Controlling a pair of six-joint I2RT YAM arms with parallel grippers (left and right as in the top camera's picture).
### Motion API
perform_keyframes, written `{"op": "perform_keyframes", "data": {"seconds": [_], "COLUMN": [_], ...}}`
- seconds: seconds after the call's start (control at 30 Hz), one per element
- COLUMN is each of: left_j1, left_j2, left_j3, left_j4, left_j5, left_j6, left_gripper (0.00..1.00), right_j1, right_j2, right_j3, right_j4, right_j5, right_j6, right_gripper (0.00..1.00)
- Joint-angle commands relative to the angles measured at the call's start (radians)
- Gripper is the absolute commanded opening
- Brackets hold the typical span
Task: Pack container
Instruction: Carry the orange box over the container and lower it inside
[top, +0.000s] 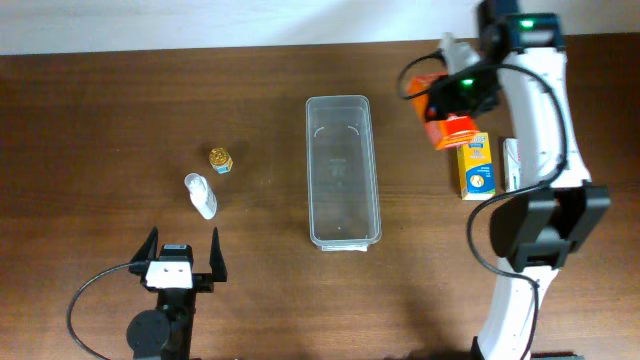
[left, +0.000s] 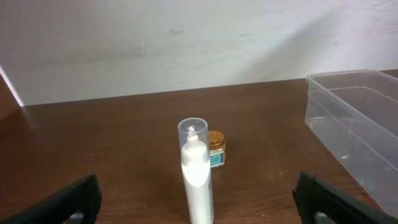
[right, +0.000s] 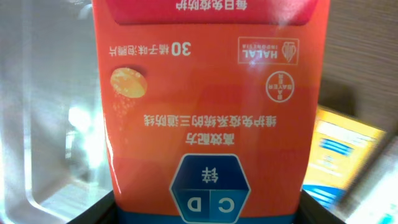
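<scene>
The container (top: 343, 172), a long clear plastic bin, stands empty at the table's middle; its corner also shows in the left wrist view (left: 360, 118) and its wall in the right wrist view (right: 37, 124). My right gripper (top: 452, 98) is shut on an orange box (top: 456, 130), held above the table to the right of the container. That orange box (right: 208, 93) fills the right wrist view, with the right gripper (right: 208, 208) pressing its two sides. My left gripper (top: 185, 255) stands open near the front edge, just behind a white bottle (top: 201, 195) standing on the table. The left gripper (left: 199, 200) holds nothing.
A small gold-lidded jar (top: 221, 160) stands just beyond the white bottle (left: 196, 168). A yellow box (top: 476, 168) and a white box (top: 512, 165) lie right of the container. A white object (top: 455, 46) shows behind the right arm.
</scene>
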Motion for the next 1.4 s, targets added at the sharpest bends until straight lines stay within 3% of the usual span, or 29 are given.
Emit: {"op": "perform_keyframes", "data": {"seconds": [0.0,0.4,0.77,1.37], "left_j1": [0.005,0.005,0.005,0.005], "left_j2": [-0.006,-0.006,-0.006,-0.006], "left_j3": [-0.006,-0.006,-0.006,-0.006], "left_j4": [-0.001,-0.001,-0.001,-0.001], "left_j5": [0.014,0.014,0.014,0.014], "left_j6": [0.01,0.01,0.01,0.01], "left_gripper": [0.99,1.0,0.99,0.99], "right_j1": [0.081,0.264,0.409,0.446], "right_j2": [-0.004,-0.004,0.002,0.071], "right_j3": [0.025,0.025,0.017,-0.028], "right_j4": [0.01,0.073,0.166,0.235], "right_j5": [-0.02,-0.014,0.195,0.211], "right_j6": [0.105,0.336,0.539,0.586], "right_gripper": [0.56,0.56,0.57,0.57]}}
